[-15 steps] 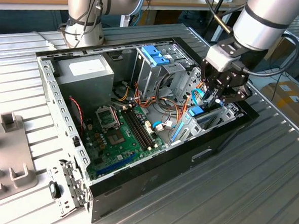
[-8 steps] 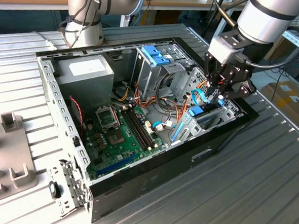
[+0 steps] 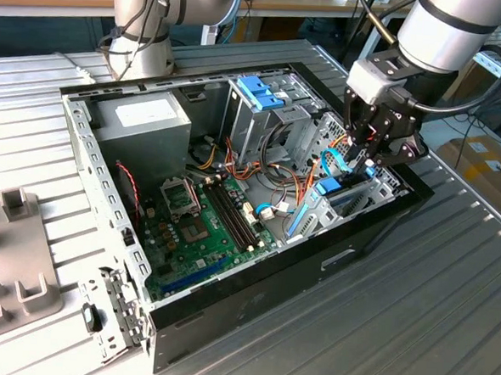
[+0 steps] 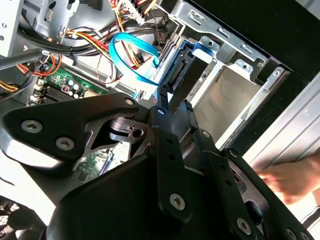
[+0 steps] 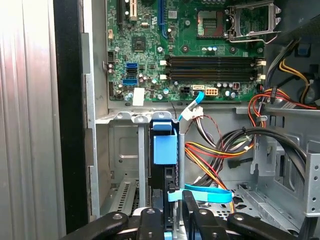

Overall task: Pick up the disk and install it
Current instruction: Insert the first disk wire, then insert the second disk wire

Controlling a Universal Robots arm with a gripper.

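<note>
Gripping: gripper [image 3: 361, 164] is down at the case end toward the exterior view's right; jaws look clamped on the top edge of the disk [image 5: 164, 150], one to each side.
Disk: on edge, blue frame uppermost, partway down in the bay [image 5: 125, 145] close by the case [image 3: 226, 305] wall; its top stands proud of the bay rim.
Why so: upright suits the narrow slot; a grip on the top edge leaves the flat sides free to slide between the metal walls, I judge.
Cable: flat blue cable [image 5: 207, 195] loops just beside the disk; touching or not, I cannot tell.
Board: motherboard [image 5: 190, 45] lies flat on the case floor, apart from the work.
Hidden: disk's lower end, down in the bay; the exact contact line, behind the black linkage.
Hand: a person's hand [image 4: 295, 177], blurred, past the case wall over the table [image 3: 412, 333]; what it is doing is unclear.
</note>
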